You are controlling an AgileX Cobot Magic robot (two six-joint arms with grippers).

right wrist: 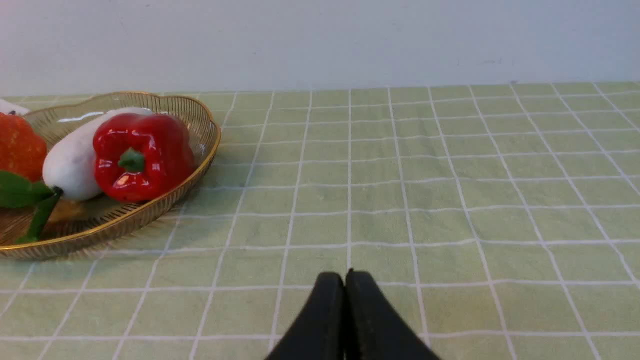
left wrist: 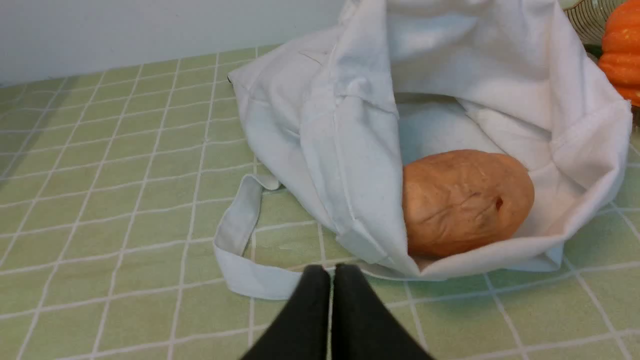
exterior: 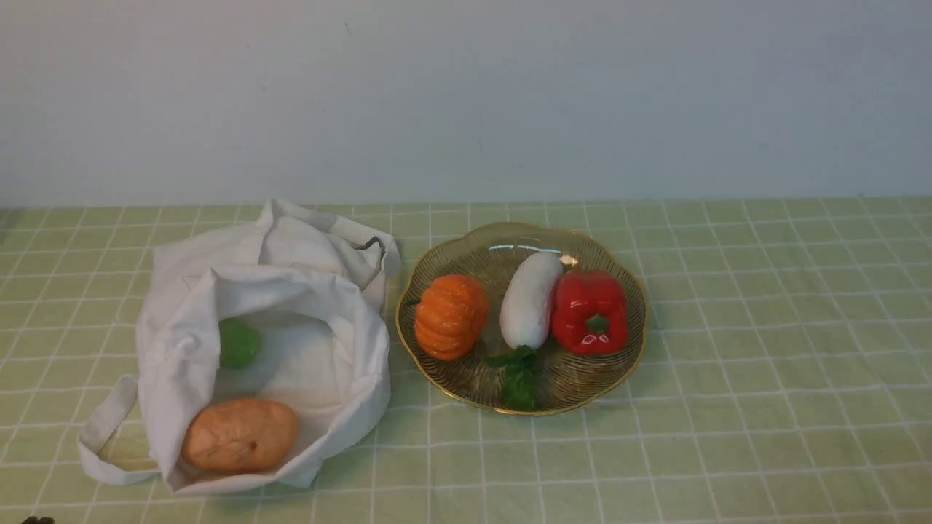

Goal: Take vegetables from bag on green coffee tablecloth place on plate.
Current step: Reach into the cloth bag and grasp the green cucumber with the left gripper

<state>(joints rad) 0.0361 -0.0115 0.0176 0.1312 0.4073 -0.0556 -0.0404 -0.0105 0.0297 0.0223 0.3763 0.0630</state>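
Note:
The white cloth bag lies open on the pale green gridded tablecloth. A green end of the cucumber pokes out from under a fold inside it; the rest is hidden. A tan potato lies at the bag's mouth, also in the left wrist view. The amber plate holds an orange pumpkin, a white radish and a red bell pepper. My left gripper is shut and empty, just in front of the bag's handle. My right gripper is shut and empty, over bare cloth beside the plate.
A plain pale wall closes the far side of the table. The bag's loop handle lies flat on the cloth at the near left. Only a dark tip of my left arm shows in the front view.

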